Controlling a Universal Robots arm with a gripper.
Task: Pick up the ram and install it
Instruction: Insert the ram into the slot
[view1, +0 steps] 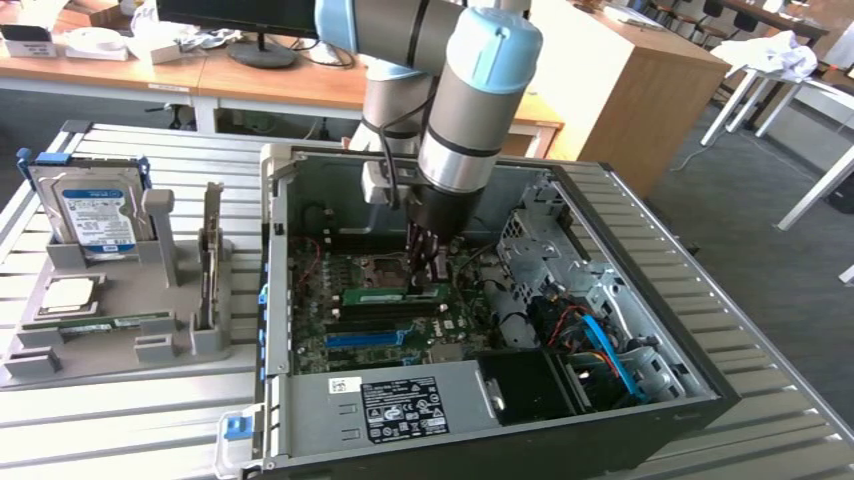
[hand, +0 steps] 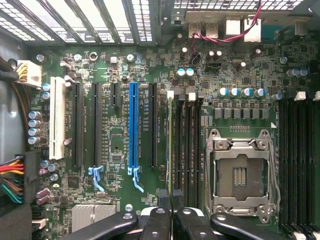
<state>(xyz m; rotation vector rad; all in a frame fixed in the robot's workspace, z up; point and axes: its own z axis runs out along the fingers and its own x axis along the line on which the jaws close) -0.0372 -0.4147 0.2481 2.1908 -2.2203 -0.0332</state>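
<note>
Pinched the ram (hand: 170, 145) by its thin edge in the almost-closed gripper (hand: 172, 209), upright to line with the memory slots (hand: 192, 145).

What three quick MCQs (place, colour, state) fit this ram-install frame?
1. Where is the gripper?
A. outside the case
B. inside the case, over the motherboard
C. under the case

2. What colour is the ram at the gripper's tips?
A. green
B. red
C. white

3. How does the gripper stand?
A. wide open
B. half open
C. shut

Key:
1 B: the arm reaches down into the case, and the wrist view looks onto the motherboard.
2 A: a green stick lies at the tips.
3 C: the fingers meet.
</note>
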